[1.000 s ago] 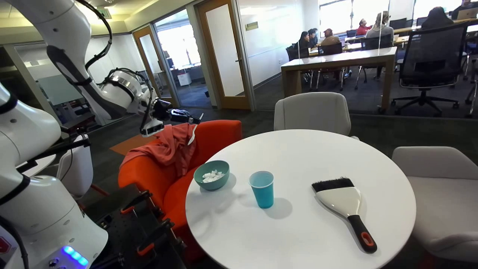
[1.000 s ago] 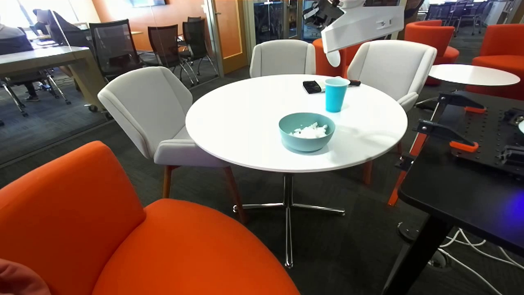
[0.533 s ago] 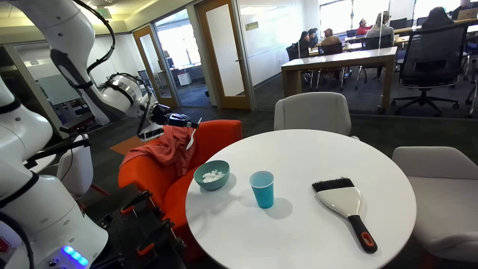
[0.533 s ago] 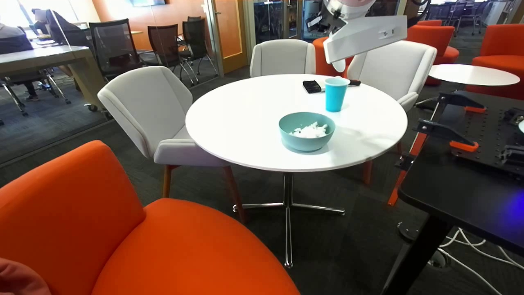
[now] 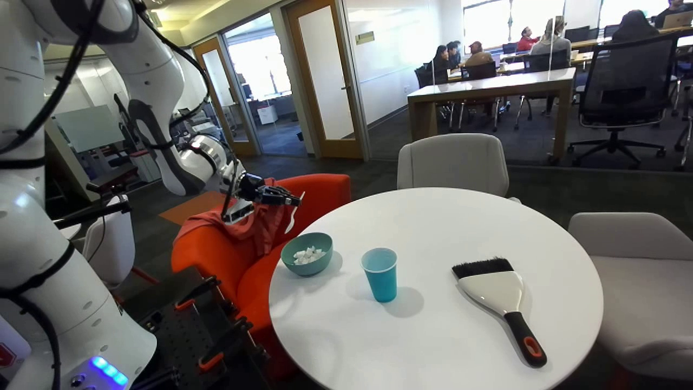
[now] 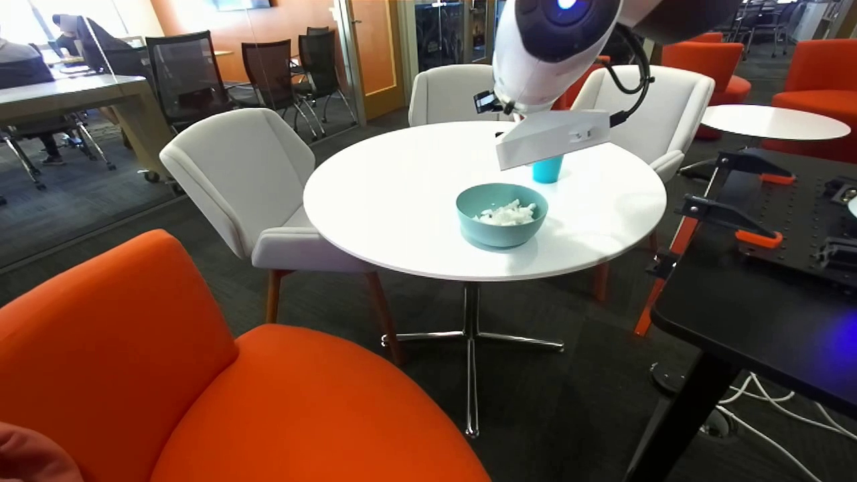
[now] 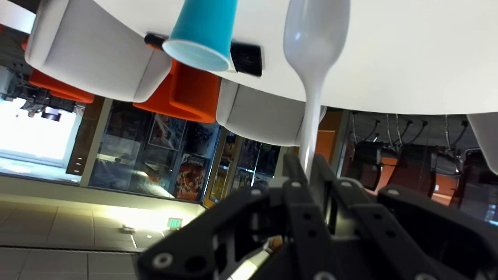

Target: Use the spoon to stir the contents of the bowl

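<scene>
"So, left to right in an exterior view?"

"End effector (image 5: 298, 201) pinches the spoon (image 5: 293, 215), scoop end down; next, the teal bowl (image 5: 315, 269) on the table (image 5: 433, 346), white contents (image 5: 309, 255) clear of the spoon; stirring seems unstarted."

"Next move?"

"Probably lower into the bowl; then circle, minding the blue cup (image 5: 381, 281) nearby."

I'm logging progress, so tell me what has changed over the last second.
The gripper has moved down and toward the bowl, carrying the spoon, which it still grips; nothing was taken up or let go. The bowl, its white pieces, the cup and the brush stayed where they were.
</scene>
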Controlling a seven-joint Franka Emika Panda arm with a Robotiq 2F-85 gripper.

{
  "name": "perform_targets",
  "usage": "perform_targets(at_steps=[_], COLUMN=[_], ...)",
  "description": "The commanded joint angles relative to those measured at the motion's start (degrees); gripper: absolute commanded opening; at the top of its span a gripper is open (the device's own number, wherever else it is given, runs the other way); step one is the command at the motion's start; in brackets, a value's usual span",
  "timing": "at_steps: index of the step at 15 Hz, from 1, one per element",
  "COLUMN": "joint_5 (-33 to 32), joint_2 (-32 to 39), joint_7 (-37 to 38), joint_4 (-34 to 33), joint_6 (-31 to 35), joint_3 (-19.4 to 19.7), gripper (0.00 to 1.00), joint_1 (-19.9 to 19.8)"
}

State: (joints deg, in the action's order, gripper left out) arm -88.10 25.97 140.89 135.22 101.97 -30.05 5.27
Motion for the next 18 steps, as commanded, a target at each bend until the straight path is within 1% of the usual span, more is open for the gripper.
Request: perform_targets(at_steps=[1, 3, 4, 5, 8, 14, 15, 16, 18], joint_5=[-1.6, -2.9, -3.6, -1.8, -2.4, -2.5, -2.5, -2.0, 2.4], joint_2=[5.8, 7.9, 8.9, 6.7, 8.6, 8.7, 8.7, 8.9, 10.1], joint_7=[5.1, 9.4, 10.5, 7.1, 8.4, 8.4, 8.4, 8.2, 8.2], joint_4=[-6.2, -7.7, -7.9, -6.5, -7.5, -7.8, -7.9, -8.7, -11.3], joint_6=[-2.1, -3.4, -3.9, -0.6, -2.0, -2.1, -2.1, -3.5, -6.9], joint_3=[7.2, 9.3, 9.7, 9.6, 9.7, 10.0, 10.0, 10.5, 11.1], gripper=[0.03, 0.03, 0.03, 0.11, 0.11, 0.11, 0.03, 0.03, 0.03], joint_1=[8.3, 11.8, 13.2, 11.4, 13.4, 13.3, 13.3, 13.5, 13.6])
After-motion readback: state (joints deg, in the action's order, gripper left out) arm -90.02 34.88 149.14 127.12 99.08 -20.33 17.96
